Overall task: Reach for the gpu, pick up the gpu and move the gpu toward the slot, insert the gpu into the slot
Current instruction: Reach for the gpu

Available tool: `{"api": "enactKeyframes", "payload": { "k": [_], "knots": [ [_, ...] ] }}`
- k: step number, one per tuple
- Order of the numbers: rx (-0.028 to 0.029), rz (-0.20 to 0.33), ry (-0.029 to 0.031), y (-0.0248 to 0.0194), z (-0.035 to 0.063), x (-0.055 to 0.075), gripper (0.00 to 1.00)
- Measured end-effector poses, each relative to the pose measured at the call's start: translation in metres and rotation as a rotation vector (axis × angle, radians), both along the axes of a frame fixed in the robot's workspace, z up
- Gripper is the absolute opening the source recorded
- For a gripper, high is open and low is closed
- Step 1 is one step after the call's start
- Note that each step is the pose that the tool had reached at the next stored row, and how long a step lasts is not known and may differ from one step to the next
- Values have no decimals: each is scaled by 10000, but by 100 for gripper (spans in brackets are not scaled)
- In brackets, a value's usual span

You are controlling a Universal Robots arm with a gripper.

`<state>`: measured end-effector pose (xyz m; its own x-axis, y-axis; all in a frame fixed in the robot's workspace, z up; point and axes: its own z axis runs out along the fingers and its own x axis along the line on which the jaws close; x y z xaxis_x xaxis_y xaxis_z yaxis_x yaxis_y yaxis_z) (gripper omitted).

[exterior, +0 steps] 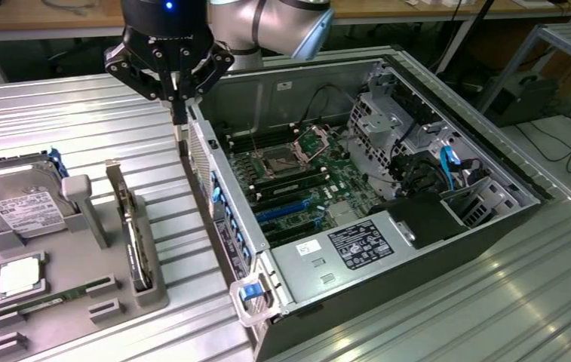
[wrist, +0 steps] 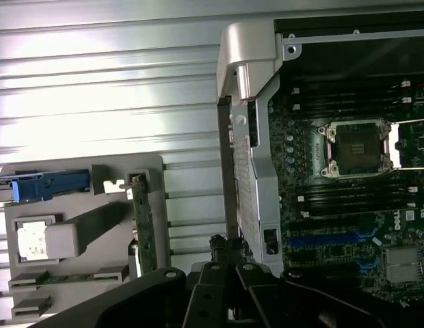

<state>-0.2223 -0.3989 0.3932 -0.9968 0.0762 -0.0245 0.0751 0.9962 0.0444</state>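
Observation:
The gpu (exterior: 134, 241) stands on edge in a grey holder (exterior: 74, 302), its silver bracket pointing up; in the wrist view it appears as a thin green-edged card (wrist: 141, 219). My gripper (exterior: 177, 118) hangs above the rear wall of the open computer case (exterior: 200, 162), between holder and motherboard, well above and away from the card. Its thin fingers are drawn together with nothing between them; in the wrist view it appears as gripper (wrist: 226, 240). The blue slot (exterior: 285, 211) lies on the green motherboard inside the case, seen from the wrist as slot (wrist: 321, 240).
The holder also carries a silver hard drive (exterior: 19, 207), a processor chip (exterior: 19, 279) and a memory stick (exterior: 49, 300). Inside the case are the processor socket (exterior: 275, 160), black memory sockets, drive cages and cables. A ribbed metal table (exterior: 84, 128) lies underneath.

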Motion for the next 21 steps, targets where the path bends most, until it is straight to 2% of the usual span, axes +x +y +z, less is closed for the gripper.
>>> {"api": "enactKeyframes", "payload": {
  "k": [21],
  "knots": [
    [0,0,0,0,-3,-205,11]
  ]
}}
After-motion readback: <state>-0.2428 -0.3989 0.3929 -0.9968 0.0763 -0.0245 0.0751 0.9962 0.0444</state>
